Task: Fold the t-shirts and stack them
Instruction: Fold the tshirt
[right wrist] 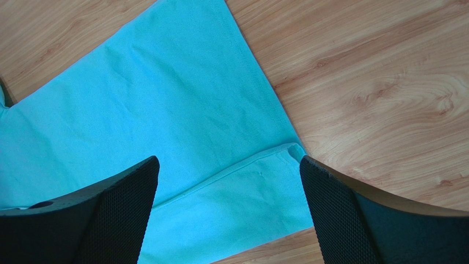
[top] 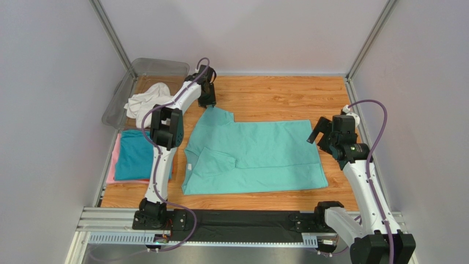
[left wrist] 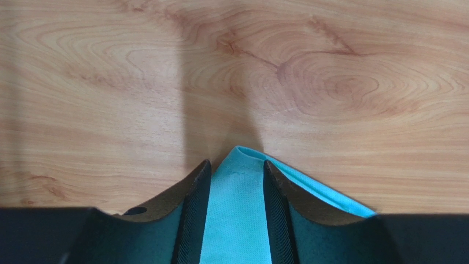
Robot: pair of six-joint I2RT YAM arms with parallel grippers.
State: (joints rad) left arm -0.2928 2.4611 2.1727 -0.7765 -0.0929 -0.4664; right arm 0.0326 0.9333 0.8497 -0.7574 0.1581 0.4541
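Note:
The mint green t-shirt [top: 258, 151] lies spread across the wooden table [top: 275, 93], with one sleeve folded in. My left gripper [top: 207, 100] is at its far left corner, and in the left wrist view its jaws [left wrist: 236, 170] stand narrow with the mint cloth [left wrist: 236, 209] filling the gap between them. My right gripper [top: 322, 132] is open above the shirt's right hem corner [right wrist: 275, 181], touching nothing. A white t-shirt [top: 146, 99] lies crumpled in the bin. A teal-blue t-shirt [top: 135, 154] lies folded on a pink one [top: 114, 165] at the left.
A clear plastic bin [top: 159, 67] stands at the far left corner, against the enclosure's grey wall. Metal frame posts rise at the back corners. Bare wood shows behind the shirt and to the right of it [right wrist: 374, 82].

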